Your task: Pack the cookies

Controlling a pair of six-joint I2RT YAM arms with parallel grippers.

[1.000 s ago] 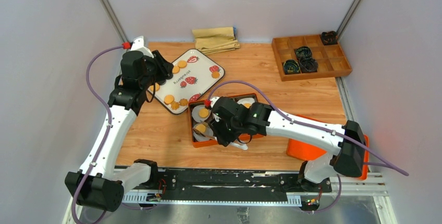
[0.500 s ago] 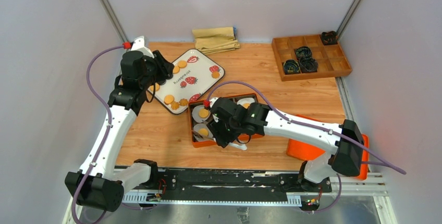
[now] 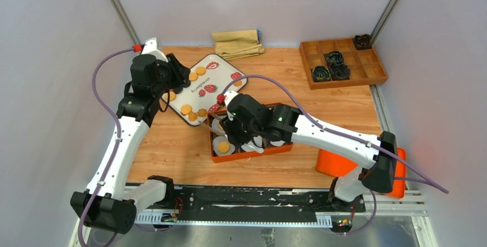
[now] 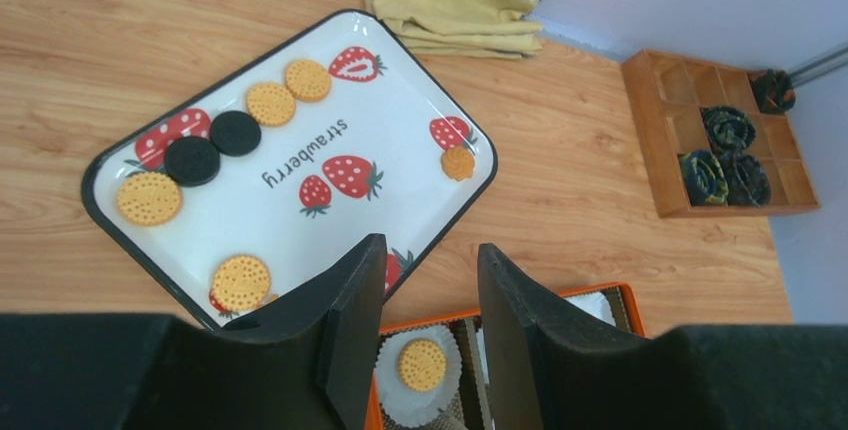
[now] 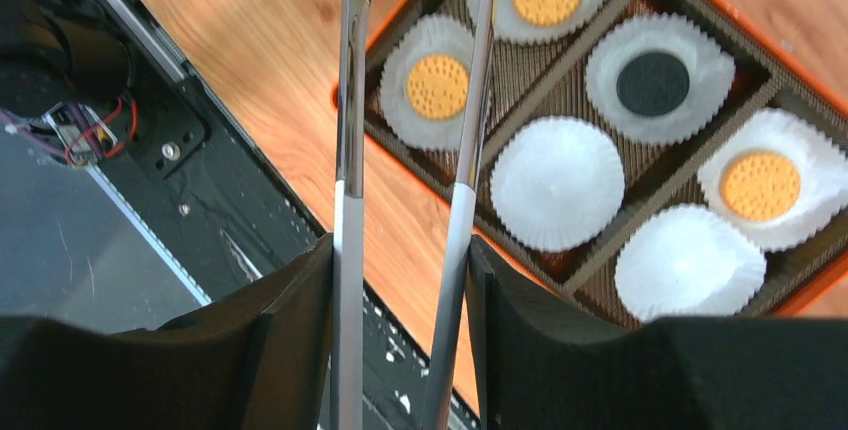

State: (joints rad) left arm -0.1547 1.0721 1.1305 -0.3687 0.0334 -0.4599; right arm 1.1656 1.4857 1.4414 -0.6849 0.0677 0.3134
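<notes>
- A wooden bench [image 3: 344,103] seen from above, with two white robot arms reaching in from the bottom edge of the frame.
- At upper centre-left lies a white tray [image 4: 400,110] printed with red strawberries.
- Loose cookies [image 4: 271,103] lie on the tray: seven golden ones and two black ones, the black pair side by side near its left end.
- Just below and right of the tray sits an orange box [image 3: 258,155] split into six compartments, each lined with a white pleated paper cup [image 5: 558,182].
- In the right wrist view, three cups hold a golden cookie and one holds a black cookie; two cups show only white paper.
- The left tool [image 4: 432,250] hangs above the tray's left end. Its two black fingers stand moderately apart and grip nothing.
- The right tool [image 5: 400,250] is over the box, clamped on metal tongs [image 5: 350,150].
- The tongs' two arms are spread, reaching toward the top of that view, over the box's corner and the cup with a golden cookie there.
- Whether the tong tips carry anything cannot be told; they run off the top edge.
- A folded yellow cloth [image 3: 237,43] lies at the top centre.
- A wooden organiser [image 3: 343,62] with dark coils in some of its compartments sits at the upper right.
</notes>
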